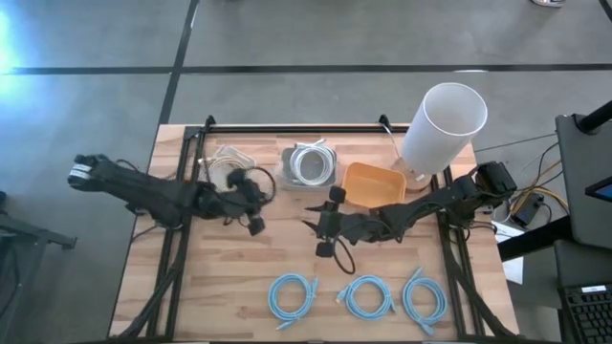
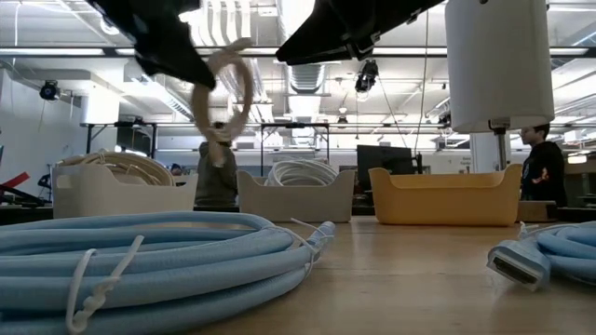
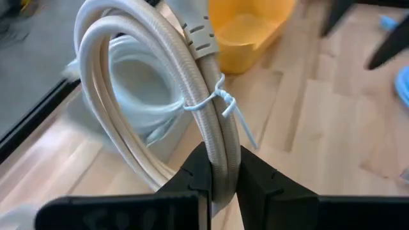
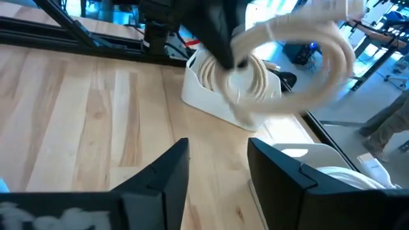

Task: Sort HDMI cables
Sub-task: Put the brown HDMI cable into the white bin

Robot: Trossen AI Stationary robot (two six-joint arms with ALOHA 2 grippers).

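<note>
My left gripper (image 3: 220, 182) is shut on a beige HDMI cable coil (image 3: 147, 96) bound by a white tie (image 3: 220, 102). The coil hangs in the air (image 2: 228, 88) over the table's far left part, near the bin of beige cables (image 1: 225, 162). My right gripper (image 4: 217, 166) stands open at mid-table (image 1: 311, 222) with nothing between its fingers. Three light blue coils (image 1: 292, 294) (image 1: 368, 298) (image 1: 423, 301) lie flat along the near edge. A white coil lies in the middle bin (image 1: 308, 164). My left gripper pinches the coil's bundled turns (image 3: 222, 160) between its two fingers, just under the white tie. The fingers lie across the strands. The coil stands out beyond the fingertips, on edge and lifted clear of the table and bins.
A yellow bin (image 1: 373, 183) stands right of the white-cable bin. A tall white cylinder (image 1: 445, 119) rises at the far right corner. People (image 2: 216, 172) stand in the room beyond the far edge. Bare wood lies between the bins and the blue coils.
</note>
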